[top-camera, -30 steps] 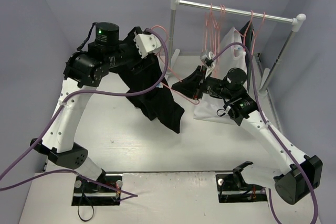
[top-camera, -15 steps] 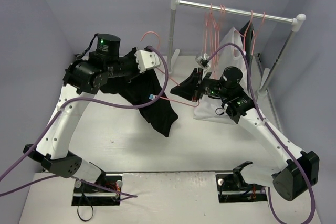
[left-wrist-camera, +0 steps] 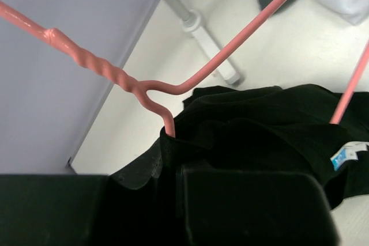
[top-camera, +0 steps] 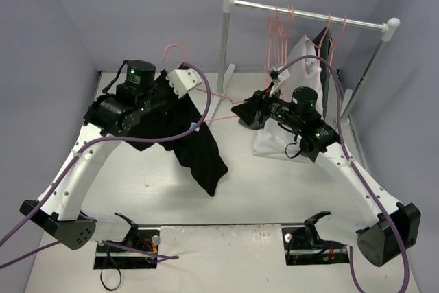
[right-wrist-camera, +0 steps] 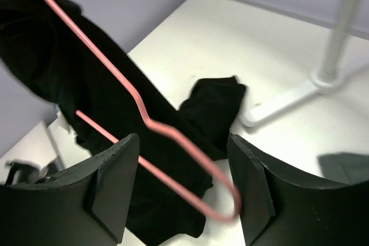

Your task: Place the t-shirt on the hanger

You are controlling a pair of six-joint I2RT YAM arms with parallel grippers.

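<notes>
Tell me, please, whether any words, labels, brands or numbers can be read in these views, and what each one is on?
No text can be read in any view.
Small blue and white tag on the t-shirt: print too blurred to read.
Hanger and rack: no marking visible.

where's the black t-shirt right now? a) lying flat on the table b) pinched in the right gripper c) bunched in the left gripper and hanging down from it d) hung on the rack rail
c: the t-shirt is gathered at the left gripper and drapes down from it, with the hanger poking out of the fabric. The right gripper stands open, gripping nothing.
</notes>
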